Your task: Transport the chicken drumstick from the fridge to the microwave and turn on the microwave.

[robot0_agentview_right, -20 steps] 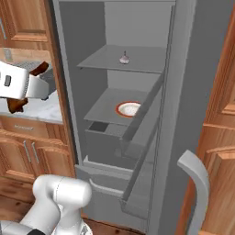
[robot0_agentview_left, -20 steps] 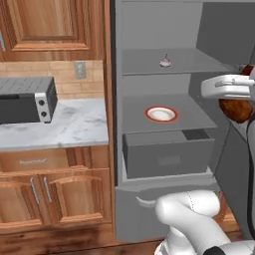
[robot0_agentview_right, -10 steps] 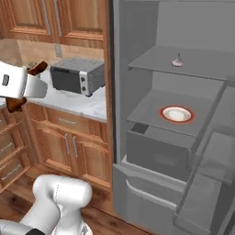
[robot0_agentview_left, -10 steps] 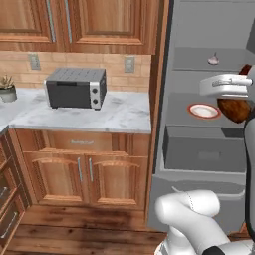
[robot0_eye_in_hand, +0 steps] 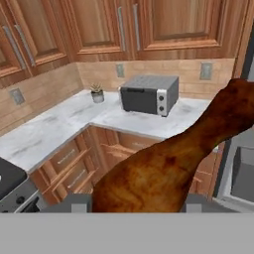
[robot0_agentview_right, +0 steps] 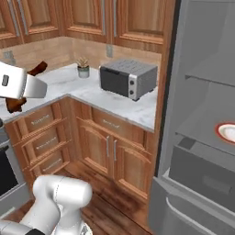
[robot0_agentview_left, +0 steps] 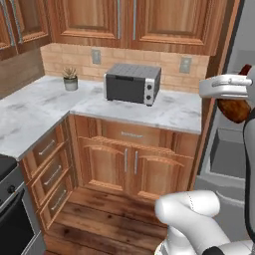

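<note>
Scanning from the left, you pass the potted plant (robot0_agentview_left: pixel 70 79) on the marble bench (robot0_agentview_left: pixel 45 107), then the small grey toaster oven (robot0_agentview_left: pixel 132 83), which isn't your target. Further right, your end effector (robot0_agentview_left: pixel 234 97) is clenched around the chicken drumstick (robot0_eye_in_hand: pixel 168 163), carried in the air in front of the open fridge (robot0_agentview_right: pixel 202 137). Its long axis runs from the fat end at the fingers up to the bone end. No microwave is visible yet, so I can't tell which way it lies.

Even, soft render light; lo-res.
</note>
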Tool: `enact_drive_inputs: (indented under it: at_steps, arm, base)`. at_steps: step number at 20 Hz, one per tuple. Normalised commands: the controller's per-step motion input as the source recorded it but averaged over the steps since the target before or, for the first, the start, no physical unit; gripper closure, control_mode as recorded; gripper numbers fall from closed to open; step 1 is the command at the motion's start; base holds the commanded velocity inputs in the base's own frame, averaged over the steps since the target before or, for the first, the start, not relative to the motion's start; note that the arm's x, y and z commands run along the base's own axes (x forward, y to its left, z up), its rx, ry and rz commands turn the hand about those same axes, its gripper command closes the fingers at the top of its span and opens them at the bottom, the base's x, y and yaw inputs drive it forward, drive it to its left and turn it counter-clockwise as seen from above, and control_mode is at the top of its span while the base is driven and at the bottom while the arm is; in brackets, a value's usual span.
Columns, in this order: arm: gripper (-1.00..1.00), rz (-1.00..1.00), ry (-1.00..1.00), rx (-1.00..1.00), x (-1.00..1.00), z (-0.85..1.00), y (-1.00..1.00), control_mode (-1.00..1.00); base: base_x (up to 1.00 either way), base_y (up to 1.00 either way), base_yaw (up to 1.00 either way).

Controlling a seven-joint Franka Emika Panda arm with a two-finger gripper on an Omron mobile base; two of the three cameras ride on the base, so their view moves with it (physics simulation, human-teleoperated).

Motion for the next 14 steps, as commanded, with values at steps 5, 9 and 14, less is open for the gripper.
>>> enact_drive_inputs:
  at_steps: [5,9,14]
  arm:
    - [1.0,0.0,0.0,0.0,0.0,0.0,0.0,1.0]
    - [1.0,0.0,0.0,0.0,0.0,0.0,0.0,1.0]
    - [1.0,0.0,0.0,0.0,0.0,0.0,0.0,1.0]
  base:
    - [0.0,0.5,0.46]
    - [0.0,0.36,0.48]
    - [0.0,0.34,0.51]
